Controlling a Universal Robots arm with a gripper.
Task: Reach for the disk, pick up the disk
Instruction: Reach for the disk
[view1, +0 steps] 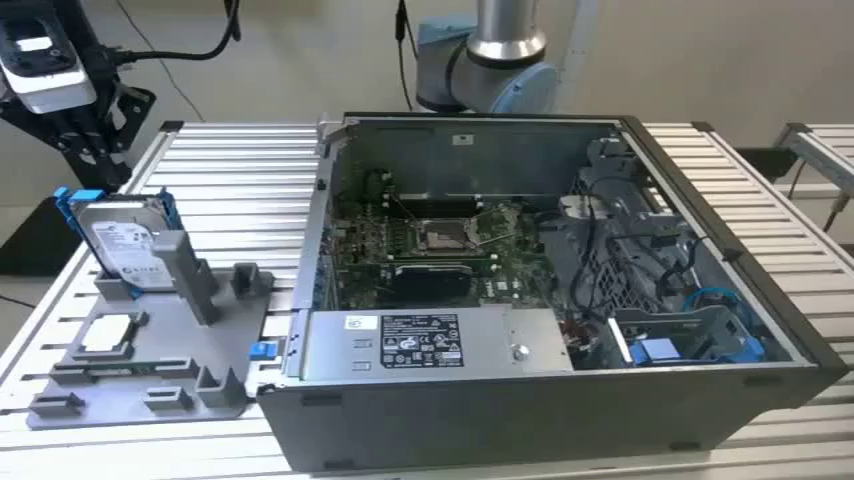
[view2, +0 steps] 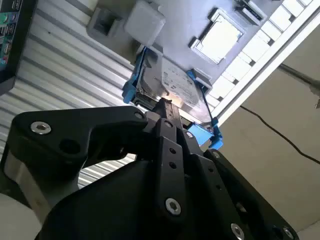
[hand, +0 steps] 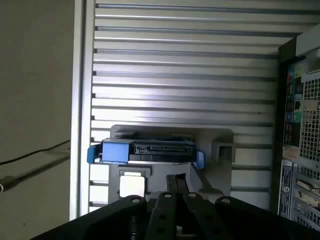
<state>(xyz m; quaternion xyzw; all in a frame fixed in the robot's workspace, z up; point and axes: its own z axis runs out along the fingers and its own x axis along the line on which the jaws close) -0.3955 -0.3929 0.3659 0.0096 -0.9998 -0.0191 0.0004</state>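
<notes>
End effector (view2: 164, 104) near disk (view2: 172, 86); exterior view shows it upright.

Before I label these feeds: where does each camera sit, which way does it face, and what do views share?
Exterior view: off the arm, looking down on the table, computer case and upright disk; arm and end effector show.
Second wrist view: on the arm, looking along the end effector at the disk's labelled face.
First wrist view: on the arm, looking past the end effector onto the disk's connector edge.
Shared: disk and end effector.
</notes>
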